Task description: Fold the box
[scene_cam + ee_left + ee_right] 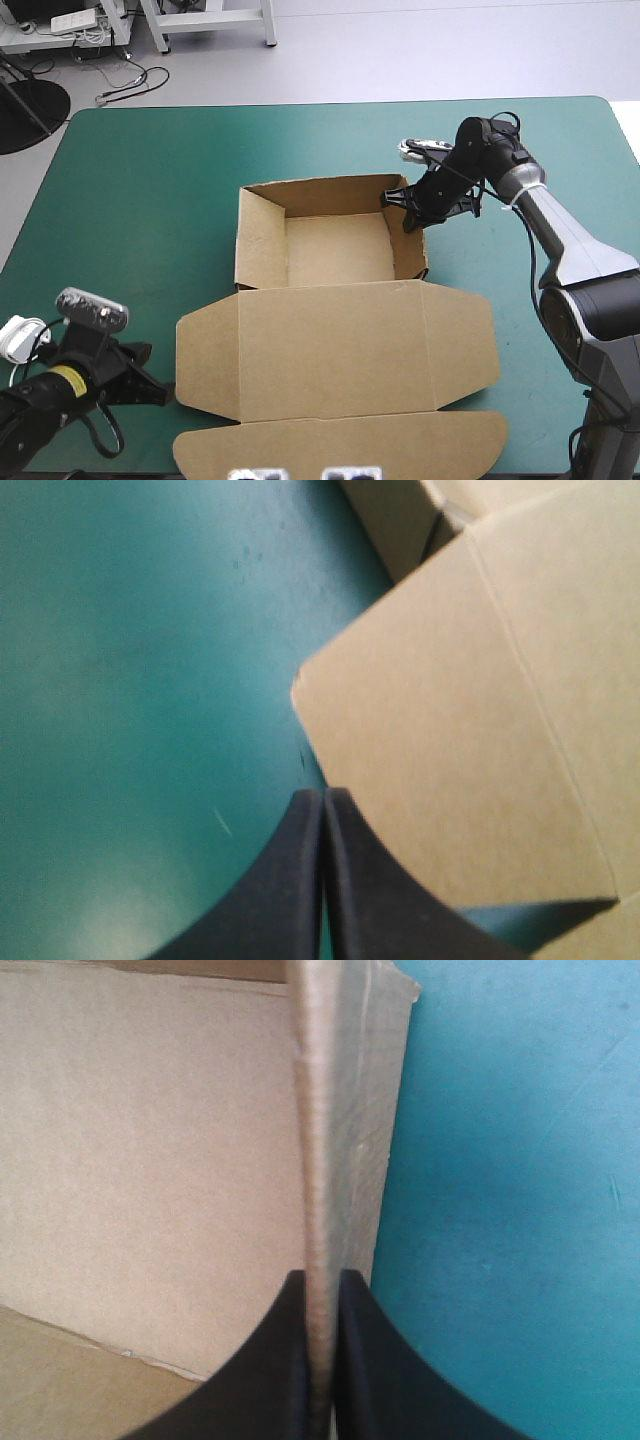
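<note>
The box (335, 345) sits mid-way on the teal-green surface (150, 200), an open tray with its lid flat, the right claw (320, 1282) clamped on its right wall, apparently to shift the box, while the left claw (322, 798), together and empty, is moving close by the lid flap.

One box (340, 345), two grippers (322, 800) (320, 1280)
</note>
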`<state>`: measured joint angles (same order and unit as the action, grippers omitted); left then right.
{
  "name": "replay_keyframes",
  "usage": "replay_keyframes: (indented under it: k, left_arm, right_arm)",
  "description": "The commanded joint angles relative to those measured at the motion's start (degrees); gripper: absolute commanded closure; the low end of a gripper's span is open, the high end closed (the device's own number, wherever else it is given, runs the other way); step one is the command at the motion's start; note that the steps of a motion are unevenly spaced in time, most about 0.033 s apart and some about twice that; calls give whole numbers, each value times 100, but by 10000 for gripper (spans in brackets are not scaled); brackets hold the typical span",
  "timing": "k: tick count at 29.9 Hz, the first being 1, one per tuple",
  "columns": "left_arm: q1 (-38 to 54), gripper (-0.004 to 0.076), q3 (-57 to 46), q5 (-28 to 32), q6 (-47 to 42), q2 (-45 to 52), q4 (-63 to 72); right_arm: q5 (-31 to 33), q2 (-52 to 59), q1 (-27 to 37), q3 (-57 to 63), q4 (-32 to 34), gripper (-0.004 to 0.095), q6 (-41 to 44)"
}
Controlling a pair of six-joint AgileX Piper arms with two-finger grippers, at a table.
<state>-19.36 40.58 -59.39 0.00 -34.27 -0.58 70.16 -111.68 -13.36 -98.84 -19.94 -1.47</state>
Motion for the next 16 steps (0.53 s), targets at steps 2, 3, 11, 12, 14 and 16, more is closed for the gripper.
replay_keyframes:
  k: [2,3,11,12,14,16]
  left_arm:
    - [-5,734,-540,205,-443,658,-89]
    - [-5,734,-650,174,-443,794,-116]
    - [-5,734,-710,51,-443,1343,-475]
    - [-5,734,-710,51,-443,1339,-463]
    - [-5,734,-710,51,-443,1339,-452]
    - [-5,734,-710,51,-443,1339,-477]
  right_arm:
    - [64,691,501,-155,71,928,-106]
    - [100,771,691,-155,142,928,-138]
    - [151,1138,2692,-155,589,928,-368]
    - [151,1138,2931,-155,758,928,-381]
    - [151,1138,3324,-144,1164,928,-381]
    - [151,1112,3566,-144,1421,927,-369]
